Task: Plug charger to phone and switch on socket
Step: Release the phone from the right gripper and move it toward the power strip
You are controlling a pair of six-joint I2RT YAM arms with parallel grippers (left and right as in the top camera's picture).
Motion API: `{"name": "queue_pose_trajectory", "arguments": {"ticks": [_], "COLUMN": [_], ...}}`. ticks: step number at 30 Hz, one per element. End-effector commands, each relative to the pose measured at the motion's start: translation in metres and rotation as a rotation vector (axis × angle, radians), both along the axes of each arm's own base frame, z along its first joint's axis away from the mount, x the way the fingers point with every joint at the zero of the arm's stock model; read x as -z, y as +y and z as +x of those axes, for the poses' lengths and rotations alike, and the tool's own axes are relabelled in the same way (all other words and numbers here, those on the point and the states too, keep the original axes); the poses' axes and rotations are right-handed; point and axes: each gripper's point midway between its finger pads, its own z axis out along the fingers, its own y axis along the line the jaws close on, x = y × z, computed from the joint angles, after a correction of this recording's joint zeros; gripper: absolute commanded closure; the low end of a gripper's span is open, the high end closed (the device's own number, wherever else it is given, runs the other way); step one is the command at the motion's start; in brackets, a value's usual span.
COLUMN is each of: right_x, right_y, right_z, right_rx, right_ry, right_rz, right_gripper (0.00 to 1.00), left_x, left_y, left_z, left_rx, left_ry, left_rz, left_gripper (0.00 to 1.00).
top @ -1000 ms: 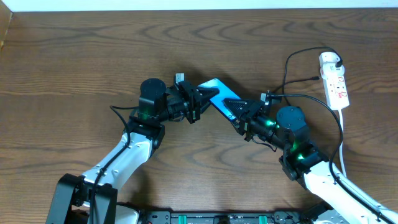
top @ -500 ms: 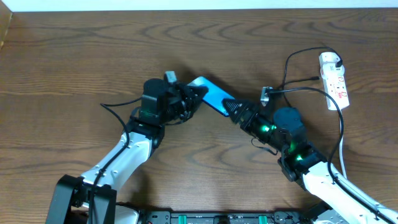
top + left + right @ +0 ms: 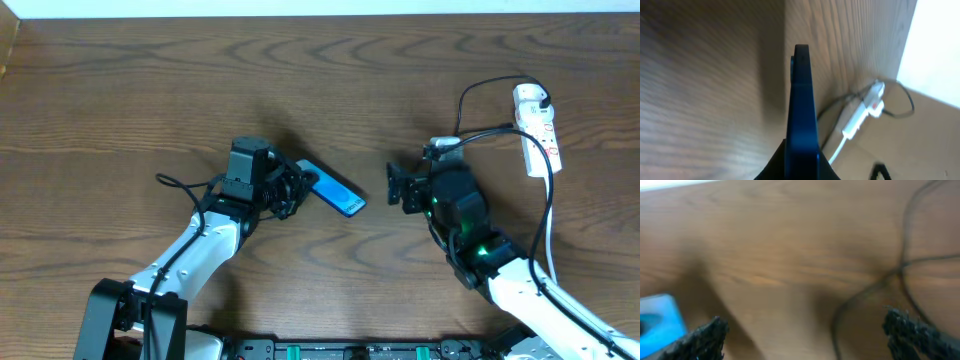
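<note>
My left gripper [image 3: 300, 186] is shut on one end of the phone [image 3: 336, 193], a slim blue-screened slab held above the table left of centre. In the left wrist view the phone [image 3: 802, 110] shows edge-on, rising from between the jaws of my left gripper [image 3: 801, 167]. My right gripper [image 3: 394, 187] stands open just right of the phone with a gap between them, and nothing is between its fingers [image 3: 707, 339]. The charger [image 3: 461, 110] loops as a thin black cable from the socket [image 3: 539, 130] at the far right. I cannot make out its connector tip.
The phone's blue corner [image 3: 655, 322] shows at the lower left of the right wrist view, and black cable [image 3: 902, 265] lies on the wood ahead. The socket's white cord [image 3: 552, 225] runs down the right side. The table's back edge [image 3: 320, 14] meets a pale surface.
My right gripper has opened wide and drawn back to the right, away from the phone's end. The left gripper has carried the phone down and to the left, still shut on it.
</note>
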Motion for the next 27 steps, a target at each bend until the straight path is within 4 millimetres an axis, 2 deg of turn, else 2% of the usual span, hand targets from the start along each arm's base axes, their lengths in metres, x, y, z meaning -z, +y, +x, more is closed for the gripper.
{"name": "queue_pose_trajectory", "arguments": {"ticks": [1, 6, 7, 8, 11, 14, 18, 21, 24, 27], "right_x": [-0.034, -0.052, -0.056, -0.059, -0.064, -0.061, -0.046, -0.021, 0.011, 0.031], "right_y": [-0.016, -0.02, -0.017, -0.009, 0.015, 0.027, 0.027, 0.024, 0.005, -0.014], "right_z": [0.019, 0.034, 0.039, 0.048, 0.065, 0.078, 0.086, 0.092, 0.097, 0.106], "right_rx": [0.14, 0.204, 0.196, 0.172, 0.073, 0.054, 0.071, 0.126, 0.259, 0.342], "right_ry": [-0.006, 0.186, 0.229, 0.287, 0.316, 0.3, 0.31, 0.36, 0.434, 0.471], "right_rz": [0.013, -0.051, -0.062, -0.061, -0.039, -0.016, -0.03, -0.021, 0.003, 0.001], "right_gripper": [0.02, 0.03, 0.01, 0.01, 0.01, 0.01, 0.01, 0.01, 0.01, 0.01], "left_x": [-0.018, -0.037, -0.045, -0.056, -0.076, -0.094, -0.103, -0.103, -0.102, -0.102], "left_y": [-0.019, -0.034, -0.039, -0.044, -0.052, -0.056, -0.058, -0.058, -0.058, -0.058], "left_z": [-0.014, -0.023, -0.024, -0.026, -0.028, -0.029, -0.029, -0.028, -0.028, -0.028], "left_rx": [0.123, 0.225, 0.256, 0.3, 0.365, 0.408, 0.425, 0.421, 0.42, 0.42], "left_ry": [0.001, -0.023, -0.046, -0.084, -0.147, -0.194, -0.221, -0.225, -0.225, -0.224], "left_rz": [-0.116, -0.22, -0.252, -0.293, -0.362, -0.418, -0.442, -0.439, -0.438, -0.438], "left_gripper": [0.92, 0.92, 0.93, 0.93, 0.92, 0.93, 0.93, 0.93, 0.92, 0.93]}}
